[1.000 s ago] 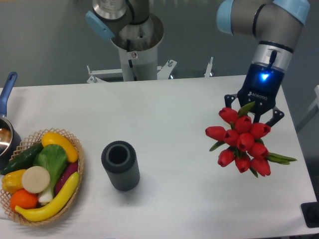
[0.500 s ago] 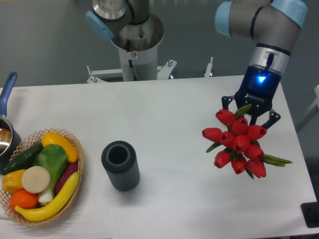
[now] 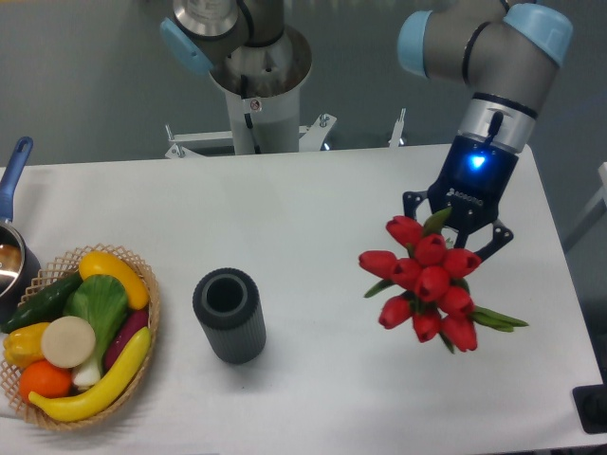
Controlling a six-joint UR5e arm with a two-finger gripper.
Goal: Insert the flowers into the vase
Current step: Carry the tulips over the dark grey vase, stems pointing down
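Gripper (image 3: 453, 220): closed on the stems of the flowers (image 3: 426, 282), carrying them above the right side of the tabletop (image 3: 313, 218); bunch and gripper are shifting leftward from their earlier position, toward the vase (image 3: 229, 314) though still well apart from it.

Flowers: bunch of red tulip buds, green leaves sticking out at lower right and left, heads facing the camera.

Vase: dark grey ribbed cylinder, standing upright at centre-left, round mouth open, unmoved.

Wicker basket (image 3: 144, 284) of fake produce and blue-handled pot (image 3: 11, 180): sitting at left edge, unchanged.
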